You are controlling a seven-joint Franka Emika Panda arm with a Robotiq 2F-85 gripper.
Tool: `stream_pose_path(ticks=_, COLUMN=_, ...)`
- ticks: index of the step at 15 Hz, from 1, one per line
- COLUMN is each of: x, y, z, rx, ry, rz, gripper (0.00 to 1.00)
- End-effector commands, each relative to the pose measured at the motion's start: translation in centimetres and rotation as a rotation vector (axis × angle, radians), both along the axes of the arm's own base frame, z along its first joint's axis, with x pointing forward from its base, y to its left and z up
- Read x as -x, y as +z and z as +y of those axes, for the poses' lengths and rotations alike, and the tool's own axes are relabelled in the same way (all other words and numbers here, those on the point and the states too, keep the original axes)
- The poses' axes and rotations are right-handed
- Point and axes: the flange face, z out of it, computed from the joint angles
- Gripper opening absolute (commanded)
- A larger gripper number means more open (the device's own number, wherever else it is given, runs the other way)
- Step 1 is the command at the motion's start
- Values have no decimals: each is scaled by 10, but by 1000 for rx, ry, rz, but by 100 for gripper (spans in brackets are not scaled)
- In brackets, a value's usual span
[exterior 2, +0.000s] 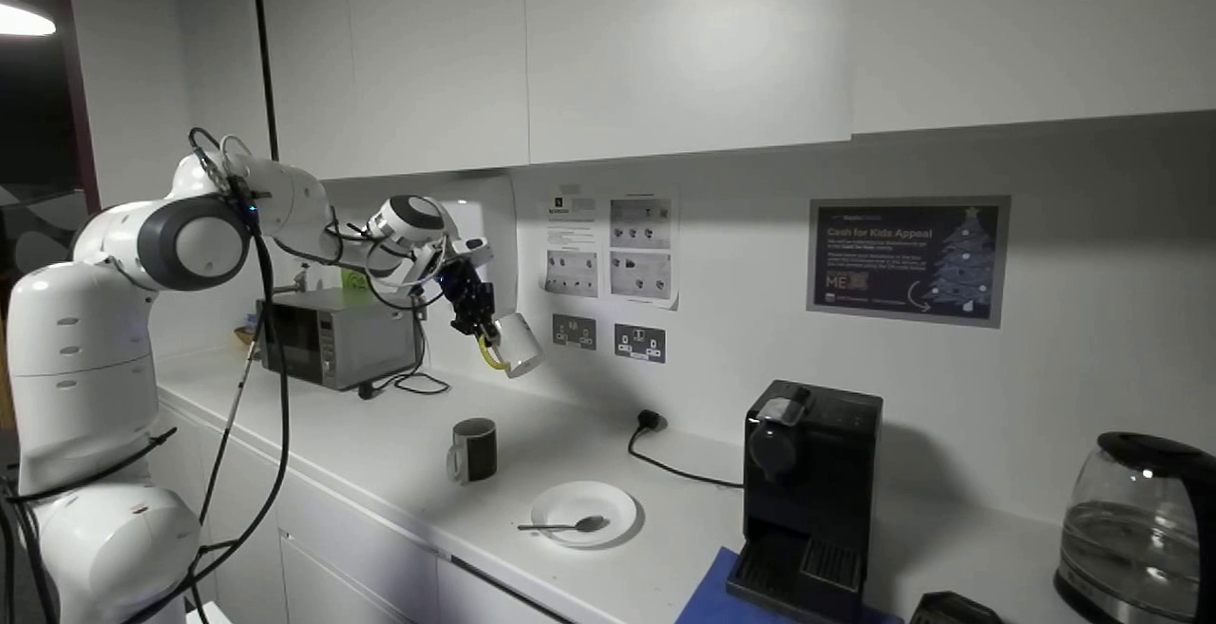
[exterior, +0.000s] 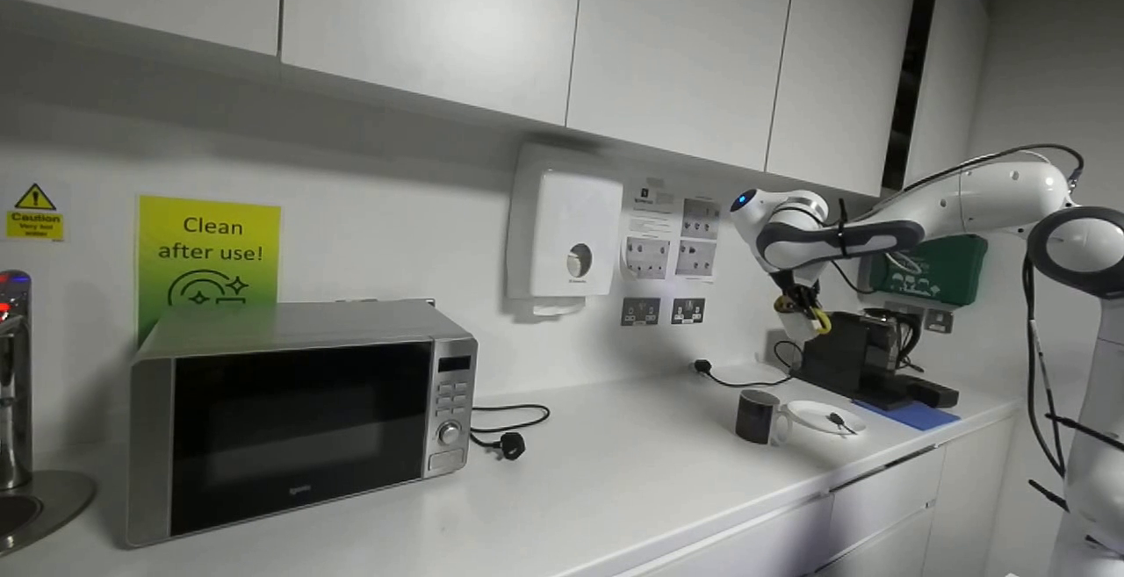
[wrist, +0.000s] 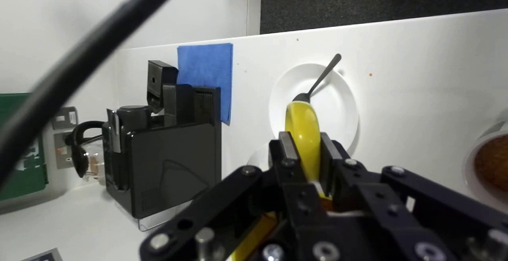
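Observation:
My gripper (wrist: 309, 144) is shut on the yellow handle (wrist: 303, 124) of a white mug. The mug (exterior 2: 518, 344) hangs tilted in the air above the counter, and it also shows in an exterior view (exterior: 797, 326). In the wrist view most of its body is hidden by the fingers. A white plate (wrist: 343, 102) with a dark spoon (wrist: 326, 73) lies below. The handle covers part of the spoon's bowl. A dark mug (exterior 2: 475, 450) with a pale handle stands upright beside the plate (exterior 2: 617, 502). In the wrist view it is cut off at the right edge, with brown inside (wrist: 494, 161).
A black coffee machine (exterior 2: 812, 491) stands on a blue cloth (wrist: 206, 64). A glass kettle (exterior 2: 1130, 529) is beyond it. A microwave (exterior: 303, 436) stands farther along the counter. Wall cupboards (exterior: 676, 50) overhang the counter. A plug and cable (exterior 2: 665, 453) lie near the wall.

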Motion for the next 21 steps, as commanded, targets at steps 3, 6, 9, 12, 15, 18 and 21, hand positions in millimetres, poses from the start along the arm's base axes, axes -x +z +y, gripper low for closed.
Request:
stream_pose_path(ticks=3, x=1, y=15, z=-25, rx=-127, ry=4, rz=-11, gripper=4)
stream_pose_path(ticks=6, x=-1, y=13, z=-36, rx=-186, ry=0, rz=-22, gripper=4)
stream_pose_path(ticks=9, x=-4, y=8, z=-47, rx=-248, ry=-1, rz=-36, gripper=4)
stream_pose_path(ticks=12, x=-7, y=4, z=-59, rx=-314, ry=0, rz=-42, gripper=4)
stream_pose_path(ticks=15, x=-9, y=1, z=-69, rx=-377, ry=-3, rz=-39, gripper=4)
stream_pose_path(ticks=18, x=-10, y=-5, z=-79, rx=-440, ry=-11, rz=-35, gripper=4)
stream_pose_path(ticks=21, x=-11, y=-11, z=-85, rx=-497, ry=-19, rz=-33, gripper=4)
